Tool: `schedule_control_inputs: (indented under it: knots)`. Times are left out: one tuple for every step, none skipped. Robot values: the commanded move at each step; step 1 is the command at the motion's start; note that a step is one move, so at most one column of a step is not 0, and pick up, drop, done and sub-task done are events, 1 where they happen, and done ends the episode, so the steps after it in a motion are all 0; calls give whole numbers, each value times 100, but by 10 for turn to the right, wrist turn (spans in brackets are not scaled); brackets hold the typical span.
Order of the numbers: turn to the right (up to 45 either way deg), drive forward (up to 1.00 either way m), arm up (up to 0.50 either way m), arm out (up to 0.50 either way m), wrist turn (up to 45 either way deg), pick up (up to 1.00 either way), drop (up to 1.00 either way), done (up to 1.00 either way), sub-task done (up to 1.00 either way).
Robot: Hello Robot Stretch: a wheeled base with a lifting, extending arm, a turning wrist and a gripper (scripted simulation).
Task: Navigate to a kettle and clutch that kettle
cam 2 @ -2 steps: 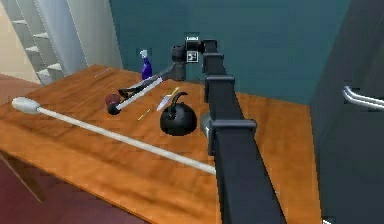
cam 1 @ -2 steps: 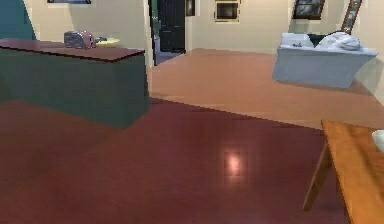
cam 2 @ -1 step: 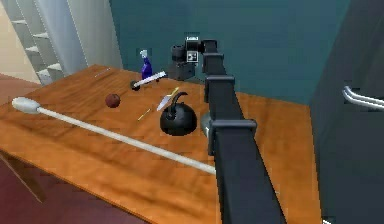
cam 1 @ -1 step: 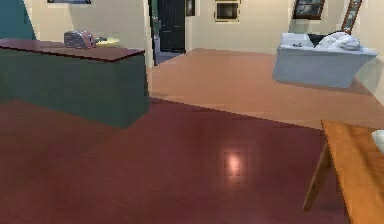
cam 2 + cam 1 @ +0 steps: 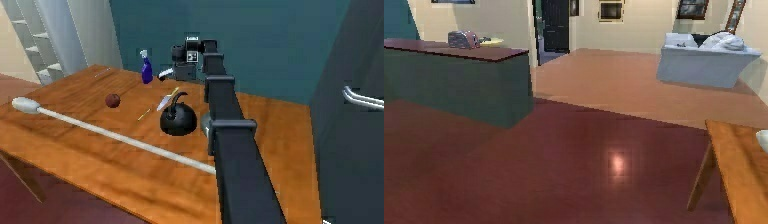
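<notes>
In my arm side view the black kettle [image 5: 178,119] stands on the wooden desk [image 5: 285,140], just left of the arm and nearer than the hand [image 5: 172,66], which is beside a blue spray bottle [image 5: 146,68]; I cannot tell how the hand's fingers are set or whether it holds anything.

I've got glossy maroon floor [image 5: 584,150] ahead, teal counter [image 5: 454,85] at the forward view's left, pale sofa [image 5: 709,65] beyond, cream walls [image 5: 494,20]
</notes>
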Motion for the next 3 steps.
schedule_control_inputs:
  knots:
    - [0, 0, -30, 0, 0, 0, 0, 0, 0]
    - [0, 0, 0, 0, 0, 100, 0, 0, 0]
    - [0, 0, 10, 0, 0, 0, 0, 0, 0]
